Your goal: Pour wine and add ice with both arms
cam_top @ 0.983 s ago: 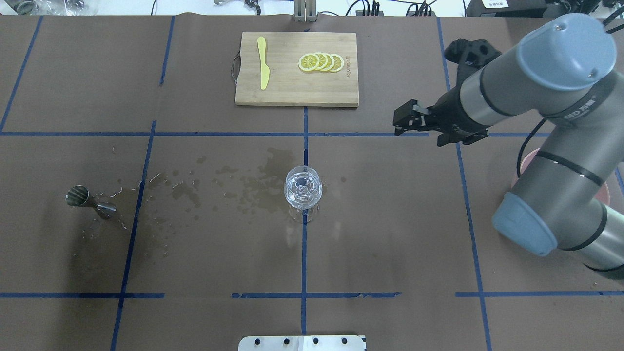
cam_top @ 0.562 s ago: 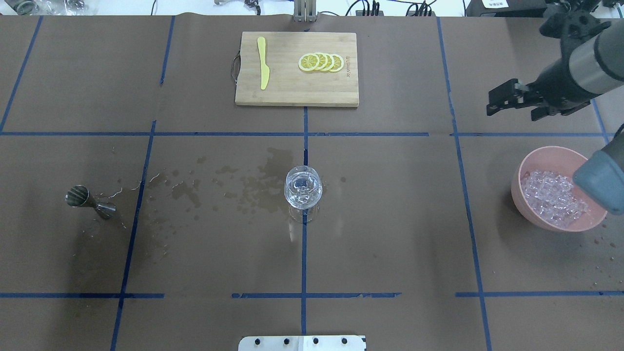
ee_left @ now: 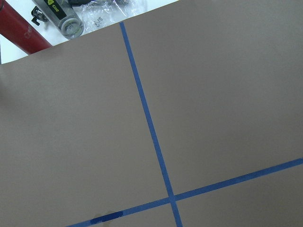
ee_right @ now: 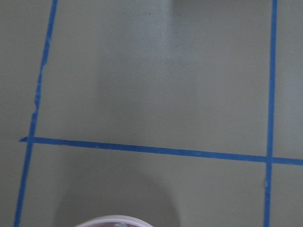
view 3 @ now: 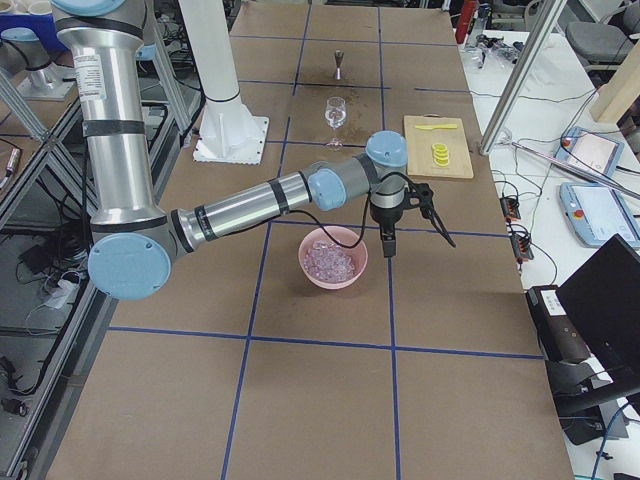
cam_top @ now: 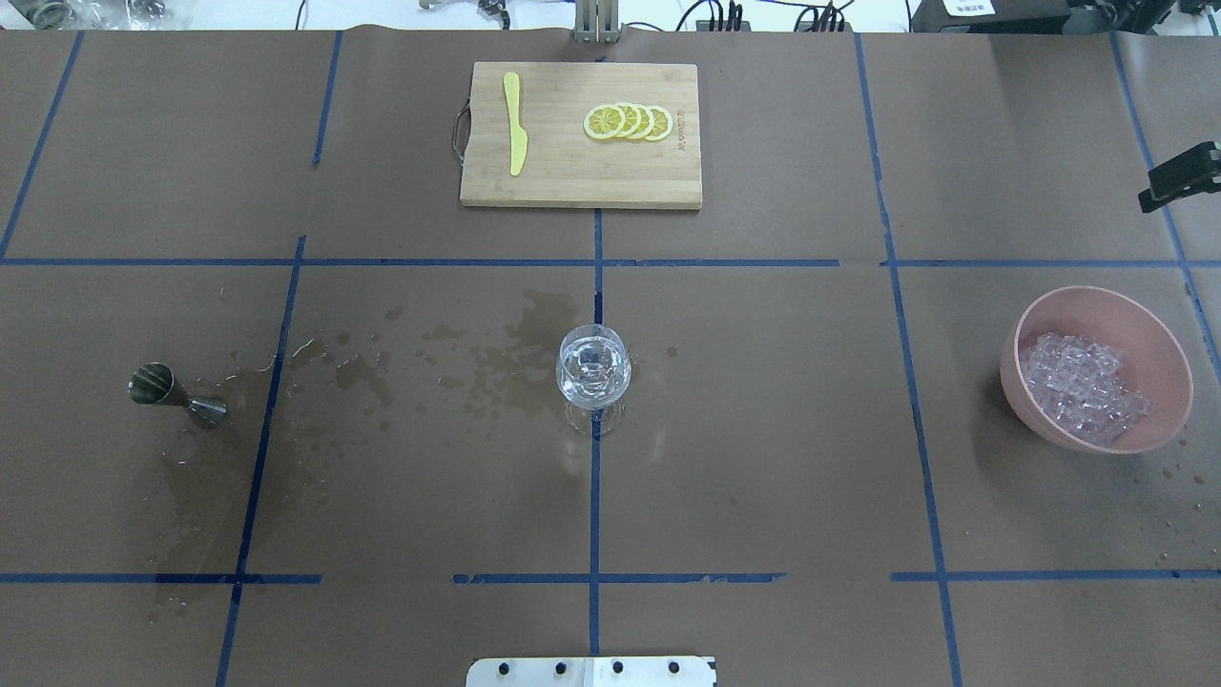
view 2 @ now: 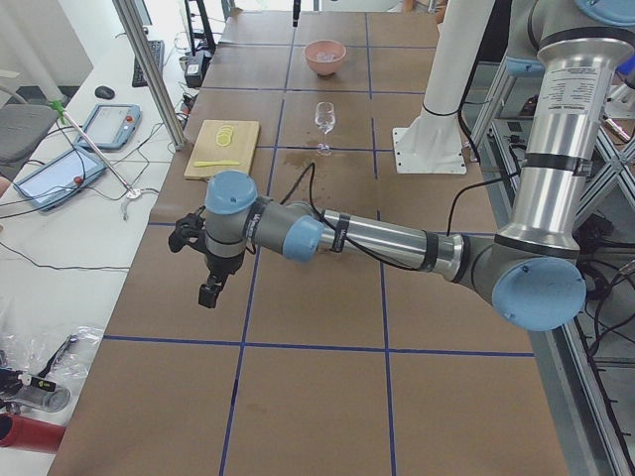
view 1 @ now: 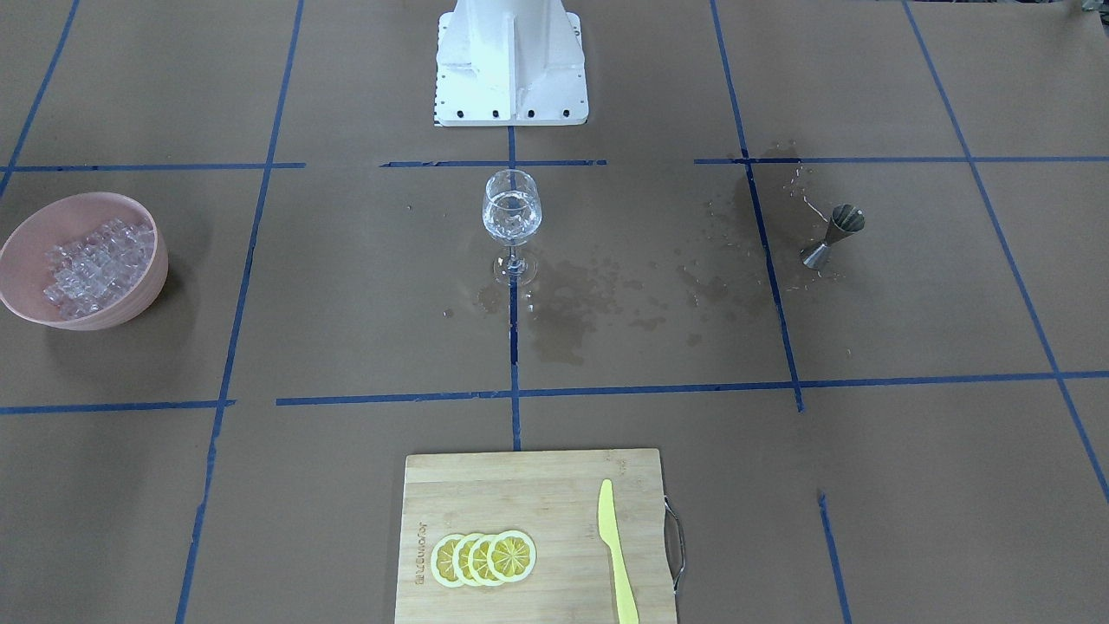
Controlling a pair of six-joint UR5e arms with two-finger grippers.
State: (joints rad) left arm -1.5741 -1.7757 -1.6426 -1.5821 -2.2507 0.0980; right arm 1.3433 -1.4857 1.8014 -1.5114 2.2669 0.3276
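A stemmed wine glass [cam_top: 593, 367] stands upright at the table's middle and holds clear wine [view 1: 512, 217]. At the right, a pink bowl [cam_top: 1159, 329] is filled with ice [cam_top: 1083, 382] cubes. Of my right gripper [cam_top: 1183, 176], only a black tip shows at the right edge of the overhead view, beyond the bowl; it is open. In the exterior right view it [view 3: 388, 243] hangs just past the bowl [view 3: 305, 262]. My left gripper [view 2: 210, 290] hangs over bare paper far from the glass [view 2: 323, 115]; it is open.
A steel jigger [cam_top: 177, 396] stands at the left among wet stains [cam_top: 496, 358]. At the far edge lies a wooden cutting board [cam_top: 563, 186] with lemon slices [cam_top: 630, 122] and a yellow knife [cam_top: 515, 124]. The white pedestal [view 1: 511, 61] is at the near edge.
My right arm has swung back to the right, from near the table's middle to the right edge. The pink bowl it covered now shows in full. Glass and jigger have not moved.
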